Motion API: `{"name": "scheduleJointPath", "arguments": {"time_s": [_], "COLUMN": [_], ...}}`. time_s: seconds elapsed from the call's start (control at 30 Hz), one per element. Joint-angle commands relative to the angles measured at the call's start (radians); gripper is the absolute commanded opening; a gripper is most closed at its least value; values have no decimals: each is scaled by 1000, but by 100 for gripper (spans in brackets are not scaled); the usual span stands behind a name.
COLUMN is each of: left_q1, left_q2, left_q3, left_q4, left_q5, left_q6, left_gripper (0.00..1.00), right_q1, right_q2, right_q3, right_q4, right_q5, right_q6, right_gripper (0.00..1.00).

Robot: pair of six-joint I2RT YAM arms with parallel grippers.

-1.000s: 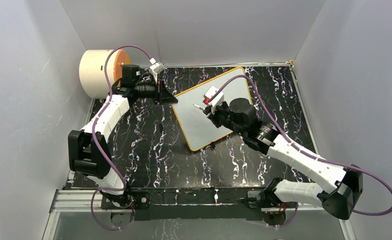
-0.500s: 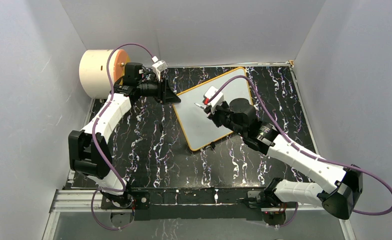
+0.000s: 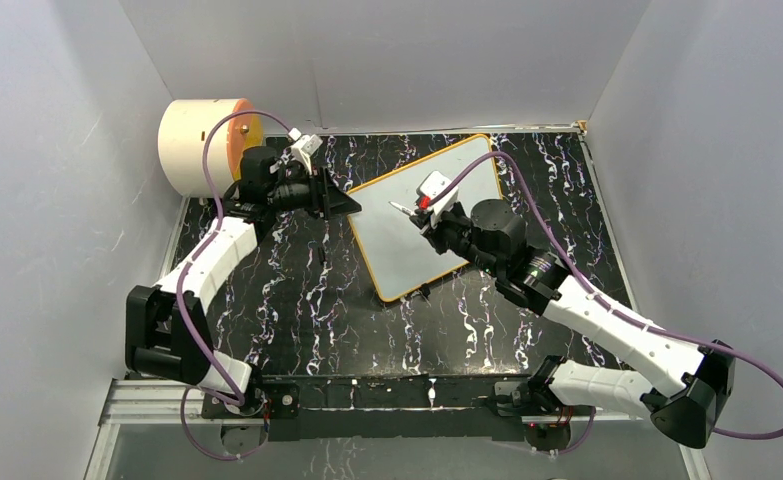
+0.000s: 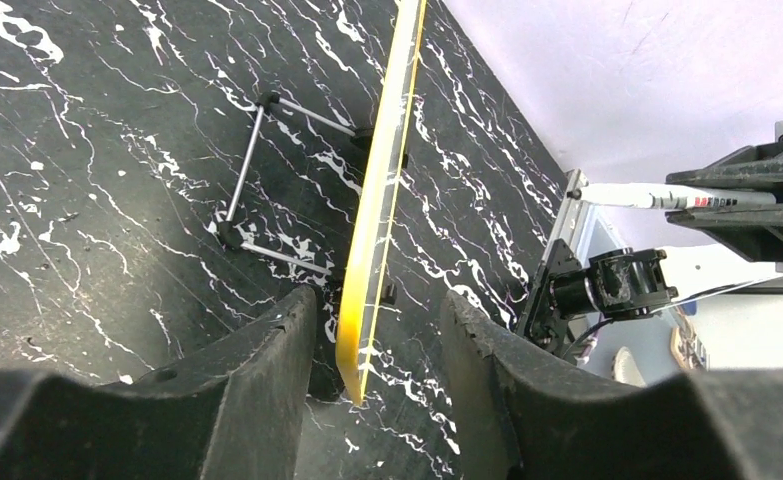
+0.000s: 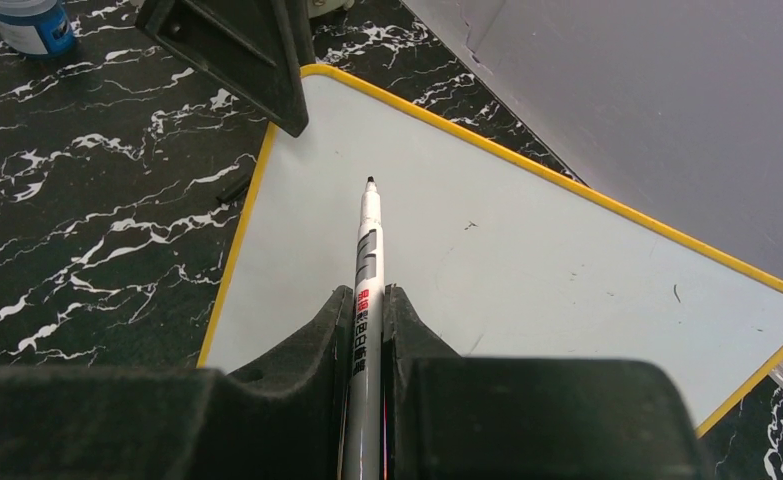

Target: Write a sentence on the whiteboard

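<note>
The whiteboard, white with a thin orange-yellow frame, lies tilted on the black marbled table. My left gripper is open at the board's left corner. In the left wrist view the jaws straddle the board's yellow edge with a gap on both sides. My right gripper is shut on a white marker and holds it over the board. The marker's black tip points toward the left corner; I cannot tell whether it touches. The board is blank apart from faint specks.
A cream cylinder with an orange face lies at the back left against the wall. A thin wire stand lies on the table behind the board. A blue-labelled bottle stands left of the board. Grey walls close three sides.
My left arm has turned slightly, and its gripper now straddles the board's left corner. My right gripper has shifted slightly up and right with the marker.
</note>
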Motion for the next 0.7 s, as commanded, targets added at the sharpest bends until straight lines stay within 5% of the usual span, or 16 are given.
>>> {"name": "scheduleJointPath", "arguments": {"time_s": [0.0,0.1,0.37,0.67], "left_q1": [-3,-4,-4,0], "left_q2": [7,32,123,151], "left_q3": [-9,7,124,180], "left_q4": [103,84,-50,-217], "left_q5": [33,50,116,142], "left_q6": [-62,-29,120,269], "left_gripper": [45,38,2,0], "right_q1": [6,7,16,74], "right_q2": [-25,-22,16,75], "right_q3": [-7,-4,29,60], "right_q4": [79,82,70,67], "right_q5": [-11,-16,-23,73], "right_q6": [24,27,28,17], "right_gripper": [0,0,0,0]}}
